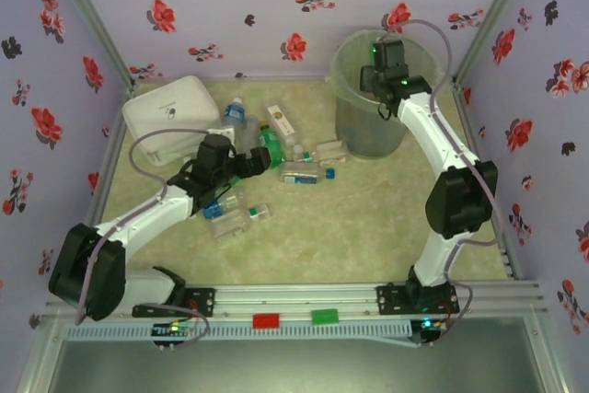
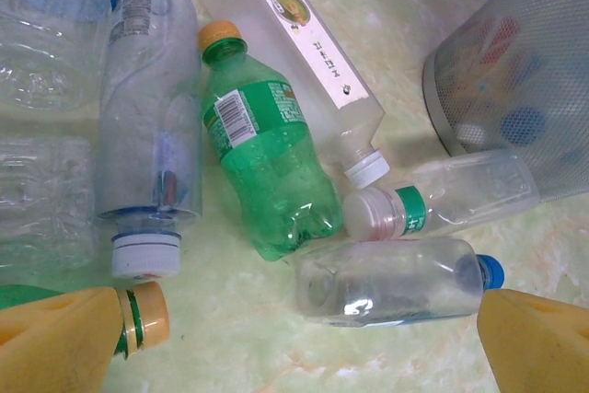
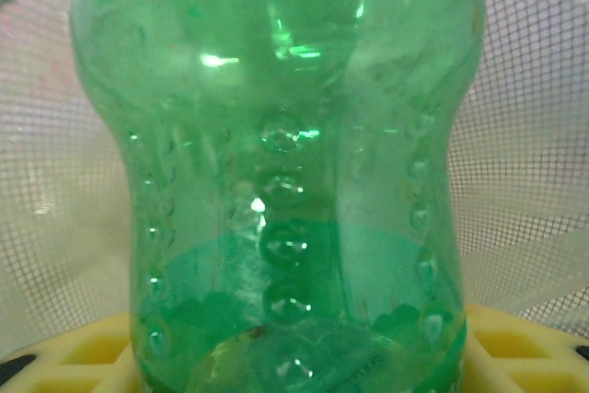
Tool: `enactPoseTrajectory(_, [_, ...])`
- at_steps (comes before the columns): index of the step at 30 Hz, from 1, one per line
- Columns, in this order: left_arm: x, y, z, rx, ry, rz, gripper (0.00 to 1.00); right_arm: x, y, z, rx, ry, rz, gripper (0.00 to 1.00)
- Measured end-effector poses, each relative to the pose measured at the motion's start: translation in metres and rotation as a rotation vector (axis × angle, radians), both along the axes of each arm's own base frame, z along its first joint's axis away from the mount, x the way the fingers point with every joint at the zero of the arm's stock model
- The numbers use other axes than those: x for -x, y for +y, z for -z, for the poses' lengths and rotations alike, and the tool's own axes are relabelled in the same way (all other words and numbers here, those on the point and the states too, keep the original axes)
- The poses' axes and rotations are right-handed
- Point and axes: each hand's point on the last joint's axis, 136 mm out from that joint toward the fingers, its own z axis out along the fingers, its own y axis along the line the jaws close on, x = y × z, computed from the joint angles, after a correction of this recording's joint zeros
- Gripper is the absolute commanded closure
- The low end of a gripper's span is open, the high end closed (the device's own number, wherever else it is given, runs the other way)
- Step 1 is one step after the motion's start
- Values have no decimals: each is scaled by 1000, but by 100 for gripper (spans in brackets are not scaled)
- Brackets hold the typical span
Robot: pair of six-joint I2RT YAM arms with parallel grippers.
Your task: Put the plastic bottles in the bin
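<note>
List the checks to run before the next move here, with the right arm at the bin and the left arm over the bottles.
1. Grip: right gripper is shut on the green bottle: ok.
2. Drop spot: that bottle hangs over the mouth of the bin, with mesh wall behind it: ok.
3. The bin stands upright: ok.
4. Other arm: left gripper is open above the bottles on the table: ok.
5. Contact: left fingers are clear of the orange-capped bottle beside them: cannot tell.
</note>
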Motion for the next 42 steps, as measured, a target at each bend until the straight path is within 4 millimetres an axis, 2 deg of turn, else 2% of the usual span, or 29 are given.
enactPoseTrajectory(4, [1, -2, 1, -8, 9, 8, 0, 1, -1, 3, -14, 11, 8, 18])
enactPoseTrajectory(7, [1, -3, 1, -11, 12, 10, 0, 1, -1, 1, -25, 5, 16, 8])
enactPoseTrajectory(10, [2, -2, 3, -17, 19, 11, 0, 4, -1, -11, -37, -19, 18, 1])
enactPoseTrajectory(13, [4, -1, 3, -27, 23, 13, 0, 12, -1, -38, -68, -76, 9, 0])
enactPoseTrajectory(16, [8, 5, 1, -52, 22, 7, 0, 27, 7, -80, -130, -181, -38, 0])
enactPoseTrajectory(18, [12, 11, -6, -63, 9, -1, 0, 44, 15, -106, -181, -257, -82, 0])
enactPoseTrajectory(20, [17, 17, -13, -74, -2, -8, 0, 62, 30, -125, -221, -314, -137, 0])
enactPoseTrajectory(23, [27, 28, -21, -97, -11, -19, 0, 90, 68, -133, -268, -359, -253, 0])
enactPoseTrajectory(25, [36, 35, -19, -115, 2, -28, 0, 105, 95, -124, -291, -351, -327, 0])
enactPoseTrajectory(27, [46, 43, -11, -139, 34, -32, 0, 117, 120, -105, -311, -312, -392, 0])
enactPoseTrajectory(29, [58, 51, 4, -170, 83, -35, 0, 129, 143, -81, -325, -263, -450, 0])
enactPoseTrajectory(32, [77, 63, 28, -207, 167, -40, 0, 145, 168, -46, -341, -194, -503, 0])
enactPoseTrajectory(37, [106, 73, 56, -225, 273, -41, 0, 161, 193, 1, -384, -100, -545, 0])
enactPoseTrajectory(42, [121, 70, 69, -234, 328, -15, 0, 160, 201, 35, -430, -27, -523, 0])
